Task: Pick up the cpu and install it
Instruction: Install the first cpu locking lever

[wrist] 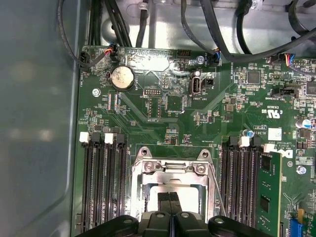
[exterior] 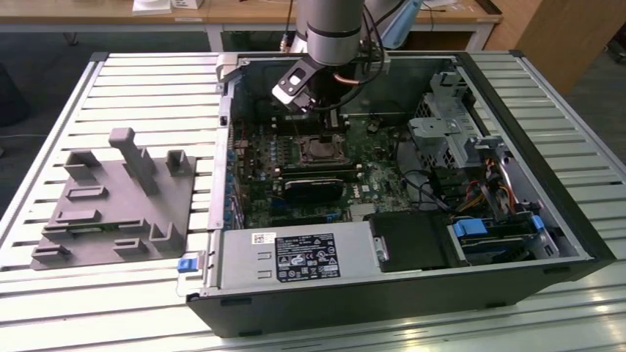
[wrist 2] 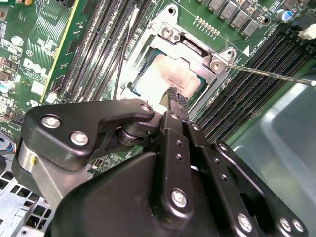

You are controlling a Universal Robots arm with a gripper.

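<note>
The black gripper [wrist 2: 174, 97] fills the near foreground of the second wrist view — its fingers pressed together, holding nothing, tips resting at the edge of the cpu [wrist 2: 170, 76]. The cpu lies flat in the socket [wrist 2: 190, 42] directly beneath those tips, apparently seated there. Flanking the gripper on both sides run memory slots [wrist: 103, 185] — all inside the open computer case [exterior: 391, 293].

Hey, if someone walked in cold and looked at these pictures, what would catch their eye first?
Probably the open computer case on the slatted table, with the robot arm reaching down into it. Next, the gripper, its jaws closed together, right over the silvery cpu lying in the motherboard socket. Then the grey plastic tray with upright blocks, beside the case on the exterior view's left.
</note>
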